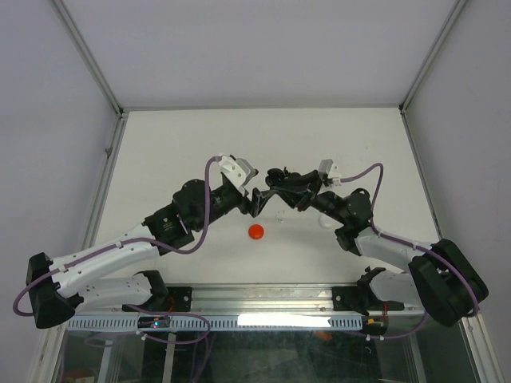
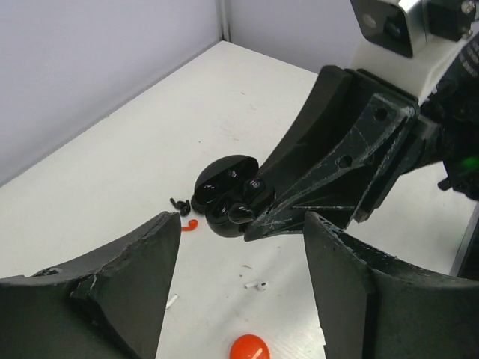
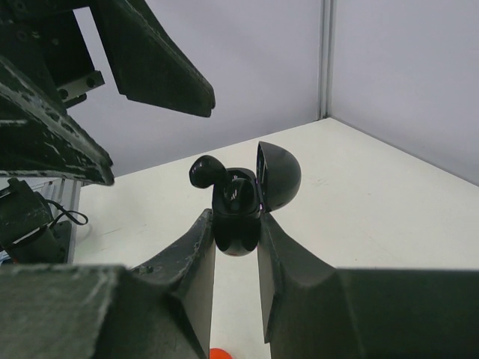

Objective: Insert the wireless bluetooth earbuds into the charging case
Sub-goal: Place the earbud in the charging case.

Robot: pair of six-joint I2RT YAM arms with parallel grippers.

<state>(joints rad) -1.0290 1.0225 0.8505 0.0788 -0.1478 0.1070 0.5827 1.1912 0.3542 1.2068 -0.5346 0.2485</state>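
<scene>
The right pincer (image 3: pixel 236 224) clamps the black charging case (image 3: pixel 277 176) by its base with the lid open, apparently to steady it for loading. A black earbud (image 3: pixel 203 170) perches at the case's mouth, seemingly not fully seated. The left pincer (image 2: pixel 241 232) stands wide and empty just before it. A red earbud (image 2: pixel 189 224) and a white earbud (image 2: pixel 257 285) lie loose on the desk (image 2: pixel 150 134).

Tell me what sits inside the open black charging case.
The black plastic charging case holds glossy black earbuds; one pokes above its rim. The right claw covers its lower half, hiding how deep they sit.
</scene>
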